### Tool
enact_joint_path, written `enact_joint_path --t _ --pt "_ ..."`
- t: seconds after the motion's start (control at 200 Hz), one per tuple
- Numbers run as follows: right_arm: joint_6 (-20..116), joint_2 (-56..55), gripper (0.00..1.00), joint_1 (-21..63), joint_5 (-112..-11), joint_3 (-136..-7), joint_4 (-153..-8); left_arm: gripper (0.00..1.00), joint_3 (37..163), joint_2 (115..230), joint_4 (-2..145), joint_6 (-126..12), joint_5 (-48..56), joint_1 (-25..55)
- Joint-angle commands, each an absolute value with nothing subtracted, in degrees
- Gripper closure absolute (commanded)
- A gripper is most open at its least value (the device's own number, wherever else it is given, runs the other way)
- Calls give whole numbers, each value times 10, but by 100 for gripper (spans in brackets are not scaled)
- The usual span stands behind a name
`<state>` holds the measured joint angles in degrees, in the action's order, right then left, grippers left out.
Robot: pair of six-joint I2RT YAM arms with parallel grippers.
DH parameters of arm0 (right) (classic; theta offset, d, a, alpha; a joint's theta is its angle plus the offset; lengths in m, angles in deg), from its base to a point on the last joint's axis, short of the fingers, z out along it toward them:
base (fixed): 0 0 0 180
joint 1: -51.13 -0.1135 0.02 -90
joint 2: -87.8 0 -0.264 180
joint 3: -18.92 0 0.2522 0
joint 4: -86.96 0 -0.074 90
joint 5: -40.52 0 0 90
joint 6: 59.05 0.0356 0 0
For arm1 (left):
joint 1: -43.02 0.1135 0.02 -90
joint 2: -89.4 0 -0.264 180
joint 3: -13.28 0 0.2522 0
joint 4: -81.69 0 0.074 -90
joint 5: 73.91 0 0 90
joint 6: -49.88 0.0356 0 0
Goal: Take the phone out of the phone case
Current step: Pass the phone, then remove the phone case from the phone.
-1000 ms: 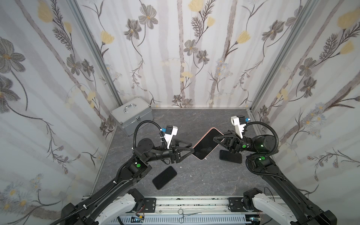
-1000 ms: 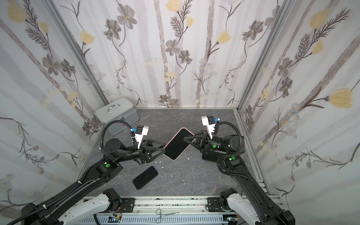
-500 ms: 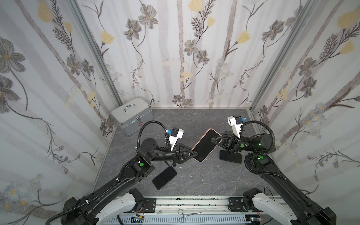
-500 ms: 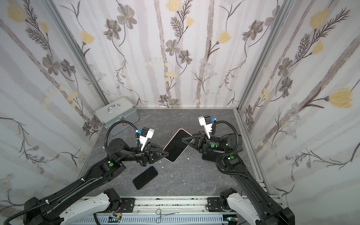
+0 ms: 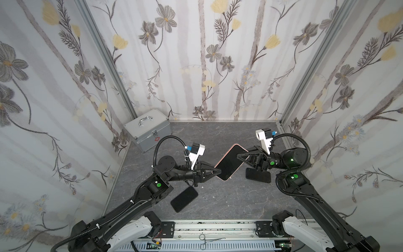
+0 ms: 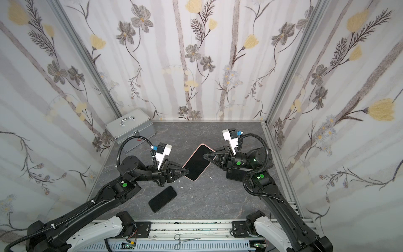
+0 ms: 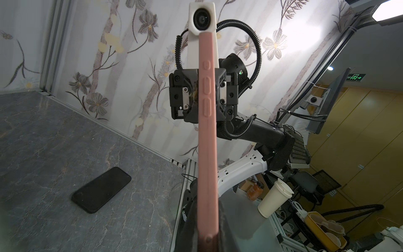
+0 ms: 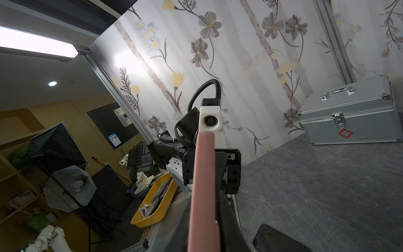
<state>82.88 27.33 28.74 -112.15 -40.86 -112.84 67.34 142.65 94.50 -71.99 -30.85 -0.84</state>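
My left gripper (image 5: 216,172) is clamped on one end of the phone (image 5: 230,162), which sits in its pink case (image 7: 207,141), lifted off the table (image 5: 218,196) between both arms. My right gripper (image 5: 239,156) straddles the other end; I can't tell if it's pinching.

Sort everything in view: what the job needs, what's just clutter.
Job: pink-cased phone, left hand gripping it, right hand at its far end.
Lying about: black phone near left arm, black phone under right arm, silver case, forceps.
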Motion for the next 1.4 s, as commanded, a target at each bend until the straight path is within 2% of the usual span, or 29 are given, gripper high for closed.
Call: enact_joint_path --t 0.0,0.04,0.23,0.425,0.575,0.689,1.039,1.194,1.394 --pt "718 285 24 296 -1070 -438 -1010 100 674 1424 931 -665 -294 -4" --pt "691 289 19 300 -1056 -449 -971 100 677 1423 905 -639 -279 -4" --pt "603 295 18 327 -1032 -488 -858 100 730 1466 768 -550 -249 -3" --pt "552 289 20 359 -1015 -510 -777 100 719 1476 755 -476 -180 -5" --pt "514 290 20 369 -1002 -515 -730 100 729 1451 756 -501 -146 -5" --pt "495 292 21 371 -1008 -515 -710 100 726 1432 758 -505 -161 -8" --pt "498 285 22 369 -1113 -517 -746 100 707 1408 761 -434 -235 -17" --pt "501 282 25 365 -1130 -519 -739 100 708 1410 761 -402 -255 -20" --pt "519 277 35 356 -1148 -518 -740 100 705 1406 761 -375 -247 -22"
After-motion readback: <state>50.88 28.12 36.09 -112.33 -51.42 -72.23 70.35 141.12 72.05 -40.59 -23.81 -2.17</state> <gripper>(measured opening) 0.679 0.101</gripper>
